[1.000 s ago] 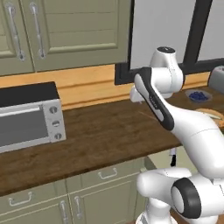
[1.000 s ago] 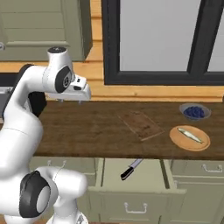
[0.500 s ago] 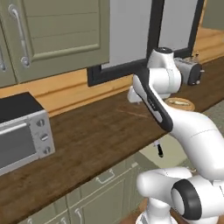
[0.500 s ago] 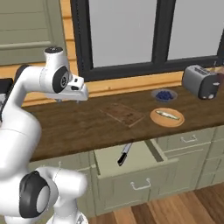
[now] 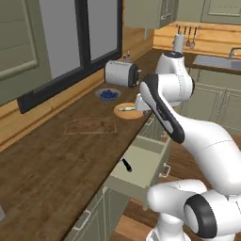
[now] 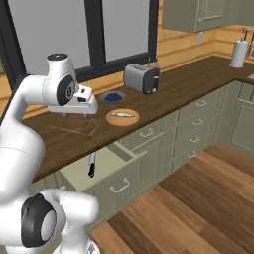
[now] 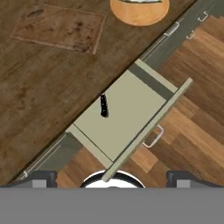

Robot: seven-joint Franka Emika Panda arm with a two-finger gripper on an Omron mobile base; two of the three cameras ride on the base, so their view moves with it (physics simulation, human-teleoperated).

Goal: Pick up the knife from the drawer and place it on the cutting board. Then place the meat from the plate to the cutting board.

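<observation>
The long dark wood counter (image 7: 48, 92) runs from 7 o'clock to 1 o'clock in the hand view; below its edge the wide pale olive-green box drawer (image 7: 124, 116) stands pulled out, which leaves its contents open to a reach from above; on the counter at 11 o'clock lies the thin brown wooden cutting board (image 7: 61, 27), bare, ready to receive things; at 12 o'clock sits the round tan wooden plate (image 7: 139, 9), and in the right base view the small pale finger-like meat (image 6: 121, 114) rests on it; the black-handled knife (image 7: 103, 106) lies flat in the drawer, just left of centre; the two-finger gripper (image 7: 112, 178) hangs high above the drawer, jaws spread wide and empty, probably positioned for a descent on the knife.
</observation>
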